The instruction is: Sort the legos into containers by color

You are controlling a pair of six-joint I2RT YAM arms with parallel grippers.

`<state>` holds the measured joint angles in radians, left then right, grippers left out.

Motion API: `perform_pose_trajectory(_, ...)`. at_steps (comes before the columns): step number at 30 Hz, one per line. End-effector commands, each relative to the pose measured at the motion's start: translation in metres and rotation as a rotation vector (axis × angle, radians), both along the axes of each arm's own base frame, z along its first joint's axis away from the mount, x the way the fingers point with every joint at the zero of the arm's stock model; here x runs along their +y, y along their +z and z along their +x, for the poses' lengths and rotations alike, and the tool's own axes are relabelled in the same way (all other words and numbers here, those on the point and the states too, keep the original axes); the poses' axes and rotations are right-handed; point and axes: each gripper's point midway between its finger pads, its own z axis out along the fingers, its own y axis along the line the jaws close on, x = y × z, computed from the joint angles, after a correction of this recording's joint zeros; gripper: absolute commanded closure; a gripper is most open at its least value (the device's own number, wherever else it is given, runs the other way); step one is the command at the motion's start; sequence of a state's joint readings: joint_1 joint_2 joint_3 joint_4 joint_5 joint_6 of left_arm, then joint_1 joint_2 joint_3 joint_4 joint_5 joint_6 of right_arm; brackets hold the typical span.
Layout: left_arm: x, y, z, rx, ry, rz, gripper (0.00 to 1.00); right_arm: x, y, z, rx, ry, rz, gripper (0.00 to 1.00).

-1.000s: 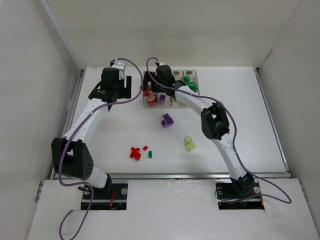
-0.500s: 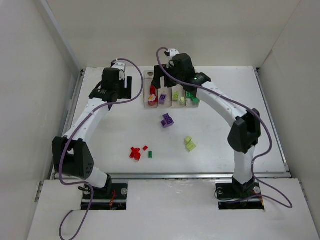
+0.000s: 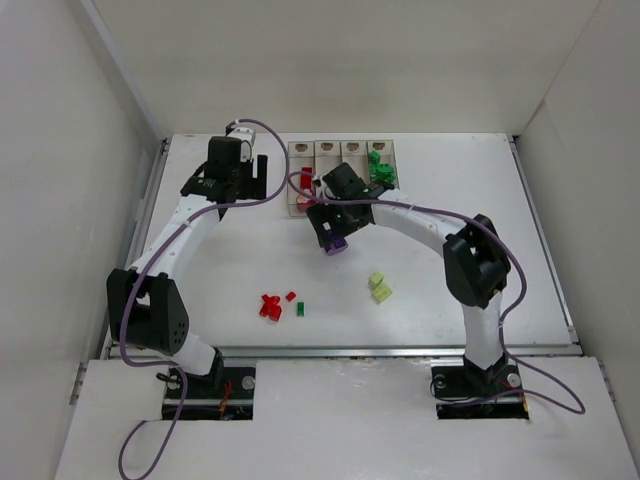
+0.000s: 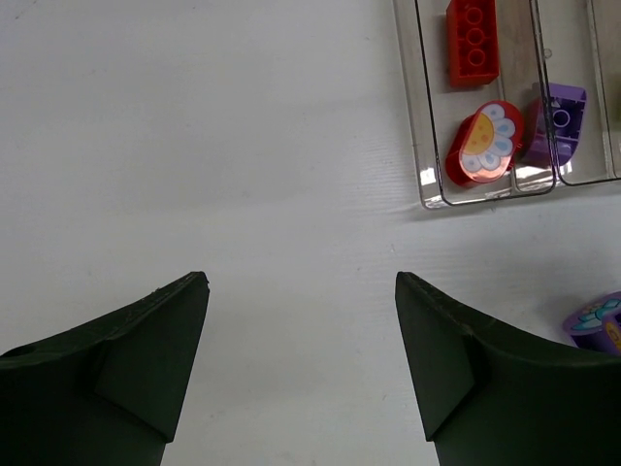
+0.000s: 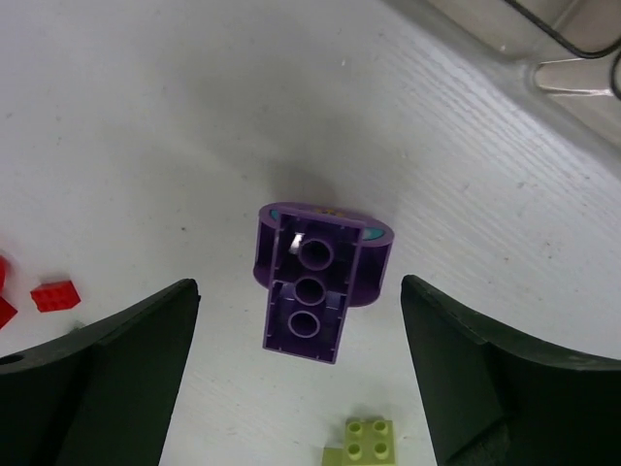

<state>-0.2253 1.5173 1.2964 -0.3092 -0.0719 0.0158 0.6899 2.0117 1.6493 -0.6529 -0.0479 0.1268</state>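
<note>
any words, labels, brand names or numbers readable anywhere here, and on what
No readable text anywhere in these views.
Red rounded brick in the containers: only a printed flower with pale petals and a yellow centre, no letters.
Loose purple brick: bare round holes, and any moulded marking is too small to read.

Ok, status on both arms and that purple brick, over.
Right tool open, over purple brick, not gripping. Left tool open, empty, near bins. Nothing in the way.

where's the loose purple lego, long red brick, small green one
purple lego (image 5: pixel 309 291): right wrist view, holed face
long red brick (image 4: pixel 472 41): left wrist view, its middle
small green lego (image 3: pixel 300 310): top view, centre
</note>
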Motion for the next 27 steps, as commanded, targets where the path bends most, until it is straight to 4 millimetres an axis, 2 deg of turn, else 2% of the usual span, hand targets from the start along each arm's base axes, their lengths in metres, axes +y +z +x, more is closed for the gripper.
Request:
perform_pose_trajectory(1, -0.003, 0.027, 0.005, -0.06, -0.004, -0.027, 0.25, 0.003, 0.006, 0.0, -0.032, 0.015, -0.011, 0.12)
perform_pose_trajectory(2, -0.003, 0.032, 0.004, -0.07, -0.005, -0.029, 0.25, 0.001, -0.002, -0.002, -0.015, 0.016, -0.024, 0.13)
perform_pose_trajectory(4, -0.003, 0.028, 0.003, -0.062, -0.005, -0.027, 0.25, 0.002, -0.007, -0.004, -0.014, 0.019, -0.039, 0.15)
perform_pose_trajectory(6, -0.002, 0.032, 0.002, -0.071, -0.005, -0.029, 0.25, 0.001, -0.014, -0.003, -0.013, 0.014, -0.05, 0.25)
perform_pose_trajectory(8, -0.002, 0.032, 0.002, -0.071, -0.005, -0.029, 0.25, -0.001, -0.013, 0.001, -0.031, 0.003, -0.059, 0.39)
perform_pose_trajectory(9, -0.002, 0.032, 0.002, -0.071, -0.005, -0.029, 0.25, 0.001, -0.012, 0.003, -0.04, 0.002, -0.052, 0.59)
perform_pose_trajectory(11, -0.002, 0.032, 0.002, -0.071, -0.005, -0.029, 0.25, -0.001, -0.017, 0.005, -0.04, -0.015, -0.067, 0.74)
perform_pose_trajectory(15, -0.006, 0.03, 0.0, -0.059, -0.022, -0.039, 0.25, 0.001, -0.025, 0.008, -0.031, -0.015, -0.075, 0.81)
perform_pose_trajectory(16, -0.005, 0.033, -0.001, -0.068, -0.027, -0.034, 0.25, 0.001, -0.025, 0.008, -0.031, -0.015, -0.075, 0.93)
perform_pose_trajectory(17, -0.009, 0.031, -0.004, -0.055, -0.047, -0.046, 0.26, 0.001, -0.025, 0.008, -0.031, -0.015, -0.075, 0.99)
perform_pose_trajectory(19, -0.014, 0.03, -0.007, -0.047, -0.092, -0.029, 0.28, 0.009, -0.021, 0.005, -0.013, -0.002, -0.038, 1.0)
perform_pose_trajectory(20, -0.025, 0.033, -0.01, -0.061, -0.159, 0.007, 0.29, 0.008, -0.008, 0.004, -0.009, -0.017, -0.003, 1.0)
perform_pose_trajectory(22, -0.032, 0.034, -0.016, -0.075, -0.244, 0.082, 0.29, 0.01, 0.019, 0.012, 0.006, -0.029, 0.106, 1.0)
perform_pose_trajectory(23, -0.039, 0.044, -0.02, -0.119, -0.306, 0.128, 0.29, 0.011, 0.05, 0.019, -0.019, -0.038, 0.182, 1.0)
perform_pose_trajectory(25, -0.032, 0.049, -0.02, -0.208, -0.413, 0.301, 0.29, 0.006, 0.089, 0.031, -0.021, -0.066, 0.319, 1.0)
perform_pose_trajectory(26, -0.028, 0.066, -0.024, -0.282, -0.435, 0.348, 0.29, 0.007, 0.116, 0.038, -0.063, -0.066, 0.37, 1.0)
perform_pose_trajectory(27, -0.028, 0.074, -0.026, -0.333, -0.474, 0.39, 0.27, 0.007, 0.139, 0.038, -0.101, -0.065, 0.403, 1.0)
